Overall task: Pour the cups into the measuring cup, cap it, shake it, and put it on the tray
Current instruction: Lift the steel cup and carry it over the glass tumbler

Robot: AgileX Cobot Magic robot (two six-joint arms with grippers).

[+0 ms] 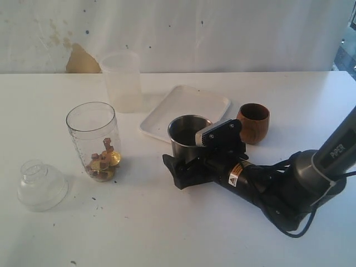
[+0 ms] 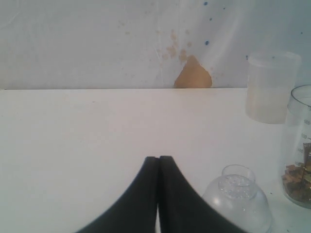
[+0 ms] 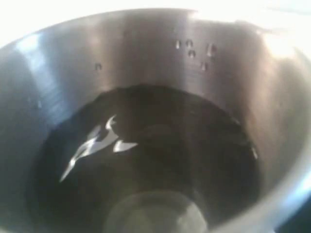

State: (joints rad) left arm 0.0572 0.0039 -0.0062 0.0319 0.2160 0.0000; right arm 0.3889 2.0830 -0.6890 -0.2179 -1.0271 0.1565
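The steel tumbler, holding dark liquid, stands mid-surface just before the white tray, between the right gripper's wide-open jaws. Toward the left edge, the measuring cup holds gold-brown bits, with the clear domed cap near it. The left gripper's jaws are closed on nothing.
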